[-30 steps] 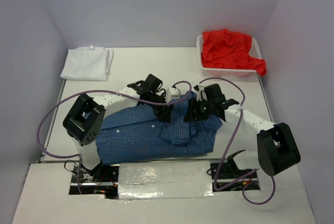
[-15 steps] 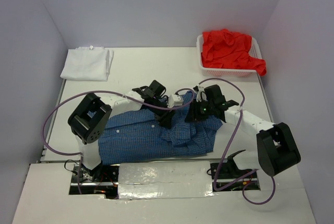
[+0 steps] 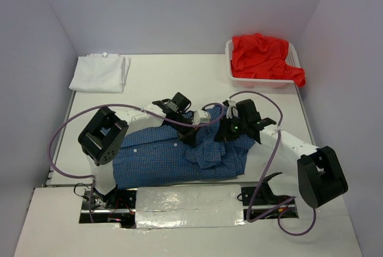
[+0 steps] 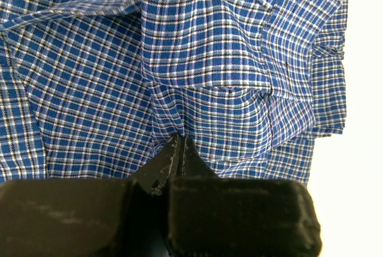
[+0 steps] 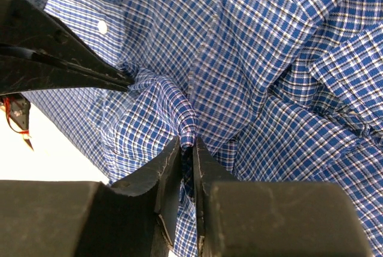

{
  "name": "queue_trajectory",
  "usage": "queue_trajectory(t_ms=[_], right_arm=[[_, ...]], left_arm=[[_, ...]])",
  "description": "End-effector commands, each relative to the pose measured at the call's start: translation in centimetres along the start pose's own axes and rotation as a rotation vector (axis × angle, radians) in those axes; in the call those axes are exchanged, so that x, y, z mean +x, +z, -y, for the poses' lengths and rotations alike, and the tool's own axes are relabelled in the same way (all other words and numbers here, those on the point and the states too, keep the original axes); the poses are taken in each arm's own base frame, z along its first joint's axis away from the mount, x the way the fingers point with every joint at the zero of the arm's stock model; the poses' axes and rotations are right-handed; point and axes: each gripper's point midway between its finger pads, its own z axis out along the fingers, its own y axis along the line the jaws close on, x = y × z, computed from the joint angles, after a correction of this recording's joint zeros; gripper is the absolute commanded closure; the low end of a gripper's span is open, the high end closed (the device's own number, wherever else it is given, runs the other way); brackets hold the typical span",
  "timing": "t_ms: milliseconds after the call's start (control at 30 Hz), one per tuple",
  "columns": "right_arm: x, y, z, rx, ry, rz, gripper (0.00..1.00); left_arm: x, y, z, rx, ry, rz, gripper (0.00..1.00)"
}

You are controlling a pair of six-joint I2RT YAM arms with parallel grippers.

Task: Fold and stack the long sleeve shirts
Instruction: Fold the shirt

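1. A folded white shirt is seen at the far left corner of the table, well apart from both arms.
2. The blue checked shirt is spread along the near edge of the table, its right part bunched into folds between the two arms.
3. The left gripper is lowered onto the middle of the blue checked shirt. Its fingers are pressed together, and a small pucker of the cloth is pinched at their tips.
4. The right gripper is set just beside it to the right. Its fingers are clamped on a raised ridge of the same cloth, with only a thin slit between them.
5. A red shirt is heaped in the white basket at the far right corner, with one end draped over the rim.
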Motion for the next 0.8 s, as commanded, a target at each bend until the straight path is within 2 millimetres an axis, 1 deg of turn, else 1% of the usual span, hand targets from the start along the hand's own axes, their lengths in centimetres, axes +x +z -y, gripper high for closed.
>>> queue_trajectory(t_ms=[0, 33, 67, 167, 200, 233, 267, 300, 400, 433, 500, 533, 567, 600, 633, 700, 767], right_arm=[[-1.4, -0.8, -0.8, -0.03, -0.048, 0.07, 0.82], [-1.6, -0.9, -1.0, -0.034, -0.057, 0.074, 0.82], [-1.8, -1.2, -1.2, -0.04, -0.068, 0.085, 0.85], [-2.1, -1.5, -1.4, -0.04, -0.093, 0.094, 0.91], [-2.3, -1.7, -1.5, -0.042, -0.1, 0.101, 0.93], [-2.6, -1.9, -1.7, -0.044, -0.107, 0.11, 0.93], [-2.8, -2.0, -1.8, -0.046, -0.115, 0.115, 0.94], [-3.1, -2.3, -2.0, -0.046, -0.115, 0.123, 0.94], [-5.1, -2.8, -3.0, -0.063, -0.13, 0.153, 0.96], [-5.3, -2.8, -3.1, -0.063, -0.127, 0.154, 0.96], [-6.2, -2.9, -3.3, -0.065, -0.127, 0.169, 0.97], [-6.4, -2.8, -3.1, -0.062, -0.12, 0.169, 0.97], [-6.8, -2.8, -3.0, -0.058, -0.122, 0.173, 0.98], [-7.7, -2.9, -3.1, -0.053, -0.129, 0.188, 0.98], [-8.1, -2.6, -2.6, -0.03, -0.122, 0.187, 0.99], [-9.6, -2.6, -2.1, -0.003, -0.118, 0.218, 1.0], [-10.3, -2.0, -1.0, 0.02, -0.097, 0.219, 1.0]], left_arm=[[-1.8, -0.7, 0.9, 0.038, 0.027, 0.02, 1.0], [-1.9, -0.9, 0.9, 0.037, 0.027, 0.018, 1.0], [-2.8, -1.5, 0.7, 0.02, 0.048, 0.031, 1.0], [-3.7, -2.6, 0.2, -0.013, 0.059, 0.036, 1.0], [-4.3, -3.0, 0.0, -0.028, 0.071, 0.042, 1.0], [-4.3, -3.3, 0.0, -0.033, 0.07, 0.03, 1.0], [-4.4, -3.7, -0.5, -0.061, 0.09, 0.025, 1.0], [-5.0, -4.1, -0.8, -0.079, 0.104, 0.027, 1.0], [-5.3, -4.9, -1.5, -0.119, 0.139, 0.009, 1.0], [-5.4, -5.1, -1.8, -0.134, 0.142, 0.005, 1.0], [-5.9, -5.7, -2.9, -0.186, 0.155, 0.005, 1.0], [-6.1, -6.3, -3.6, -0.215, 0.148, 0.012, 1.0], [-6.9, -6.9, -4.3, -0.245, 0.145, 0.034, 1.0], [-7.2, -7.3, -4.8, -0.266, 0.138, 0.041, 1.0], [-7.4, -7.9, -5.7, -0.305, 0.121, 0.048, 1.0], [-8.4, -8.5, -6.5, -0.341, 0.13, 0.071, 1.0], [-8.8, -8.7, -7.2, -0.371, 0.124, 0.076, 1.0]])
